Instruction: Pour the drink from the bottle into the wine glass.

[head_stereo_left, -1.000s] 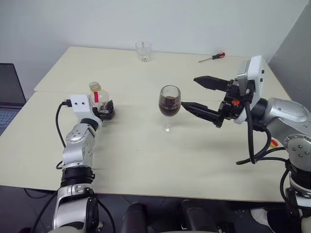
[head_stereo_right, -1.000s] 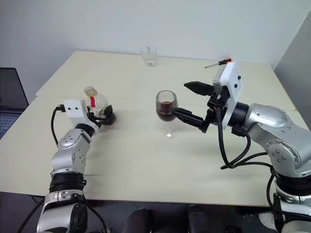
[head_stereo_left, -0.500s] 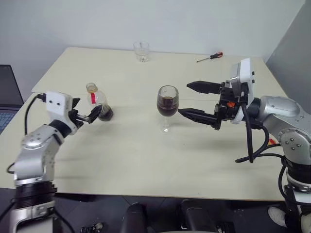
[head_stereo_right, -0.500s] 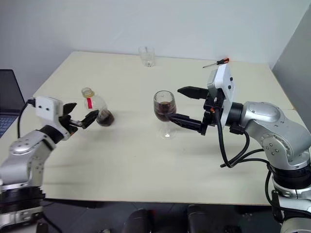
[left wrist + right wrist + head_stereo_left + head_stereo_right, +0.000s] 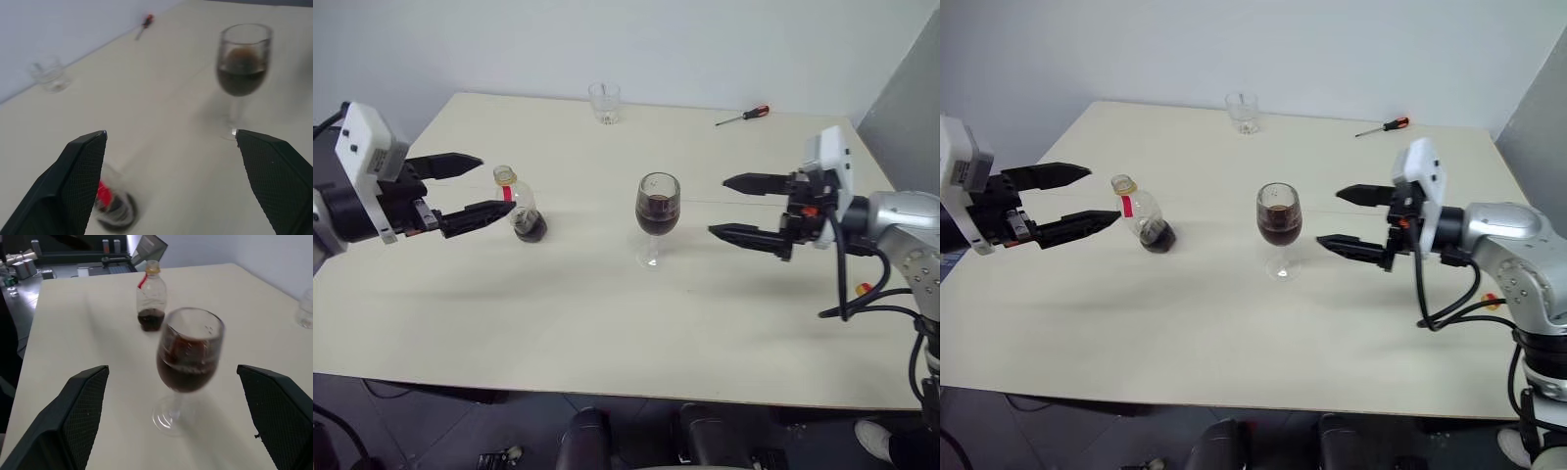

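The bottle (image 5: 521, 208) stands upright on the table (image 5: 607, 304), left of the middle, with a little dark drink (image 5: 529, 229) in its bottom. The wine glass (image 5: 657, 208) stands at the table's middle, its bowl about half full of the same dark drink. My left gripper (image 5: 1105, 192) hovers open above the table, just left of the bottle and apart from it. My right gripper (image 5: 717, 207) is open too, a short way right of the glass, with nothing between its fingers. In the right wrist view both the wine glass (image 5: 188, 362) and the bottle (image 5: 150, 298) lie ahead.
A short clear tumbler (image 5: 604, 102) stands near the table's far edge. A red-handled screwdriver (image 5: 741, 116) lies at the far right. A grey panel rises beyond the table's right side.
My left gripper has drawn back from around the bottle, to the left and upward, leaving the bottle standing. My right gripper has pulled away to the right from the wine glass.
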You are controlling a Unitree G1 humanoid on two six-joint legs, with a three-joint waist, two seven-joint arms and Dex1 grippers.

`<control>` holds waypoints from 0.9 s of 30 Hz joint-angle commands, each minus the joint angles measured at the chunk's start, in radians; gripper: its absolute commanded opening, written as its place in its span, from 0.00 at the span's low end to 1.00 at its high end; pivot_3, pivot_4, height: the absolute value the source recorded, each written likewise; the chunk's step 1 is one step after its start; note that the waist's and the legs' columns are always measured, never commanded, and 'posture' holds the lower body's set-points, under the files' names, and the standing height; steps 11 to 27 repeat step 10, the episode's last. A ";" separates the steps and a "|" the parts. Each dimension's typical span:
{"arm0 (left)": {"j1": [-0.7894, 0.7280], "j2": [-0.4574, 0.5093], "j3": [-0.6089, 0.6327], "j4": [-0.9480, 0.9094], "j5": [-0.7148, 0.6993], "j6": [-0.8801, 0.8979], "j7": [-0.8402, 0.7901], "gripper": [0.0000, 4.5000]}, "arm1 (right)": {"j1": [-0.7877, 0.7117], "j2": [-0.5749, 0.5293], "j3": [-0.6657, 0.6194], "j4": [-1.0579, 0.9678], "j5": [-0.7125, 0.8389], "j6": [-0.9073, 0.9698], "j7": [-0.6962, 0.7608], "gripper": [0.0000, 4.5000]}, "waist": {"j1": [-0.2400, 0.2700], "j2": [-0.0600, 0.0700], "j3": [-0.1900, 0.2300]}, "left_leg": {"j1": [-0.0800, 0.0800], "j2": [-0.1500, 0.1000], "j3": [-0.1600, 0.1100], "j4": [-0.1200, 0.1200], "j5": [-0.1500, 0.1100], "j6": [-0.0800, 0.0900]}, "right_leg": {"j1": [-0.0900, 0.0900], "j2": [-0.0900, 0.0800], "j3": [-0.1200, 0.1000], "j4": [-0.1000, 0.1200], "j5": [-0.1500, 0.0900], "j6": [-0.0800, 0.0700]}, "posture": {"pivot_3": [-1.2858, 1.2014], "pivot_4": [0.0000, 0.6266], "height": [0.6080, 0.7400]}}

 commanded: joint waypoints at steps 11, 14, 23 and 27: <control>-0.120 -0.009 -0.084 0.083 -0.010 0.006 -0.116 1.00 | 0.024 -0.053 -0.090 -0.001 -0.002 -0.032 0.052 1.00 | -0.008 0.001 0.001 | 0.001 0.002 0.000 -0.001 0.000 0.000 | -0.002 0.003 0.001 0.004 -0.003 -0.002 | 0.52 0.24 1.00; -0.120 -0.009 -0.084 0.083 -0.010 0.006 -0.116 1.00 | 0.024 -0.053 -0.090 -0.001 -0.002 -0.032 0.052 1.00 | -0.008 0.001 0.001 | 0.001 0.002 0.000 -0.001 0.000 0.000 | -0.002 0.003 0.001 0.004 -0.003 -0.002 | 0.52 0.24 1.00; -0.120 -0.009 -0.084 0.083 -0.010 0.006 -0.116 1.00 | 0.024 -0.053 -0.090 -0.001 -0.002 -0.032 0.052 1.00 | -0.008 0.001 0.001 | 0.001 0.002 0.000 -0.001 0.000 0.000 | -0.002 0.003 0.001 0.004 -0.003 -0.002 | 0.52 0.24 1.00; -0.120 -0.009 -0.084 0.083 -0.010 0.006 -0.116 1.00 | 0.024 -0.053 -0.090 -0.001 -0.002 -0.032 0.052 1.00 | -0.008 0.001 0.001 | 0.001 0.002 0.000 -0.001 0.000 0.000 | -0.002 0.003 0.001 0.004 -0.003 -0.002 | 0.52 0.24 1.00</control>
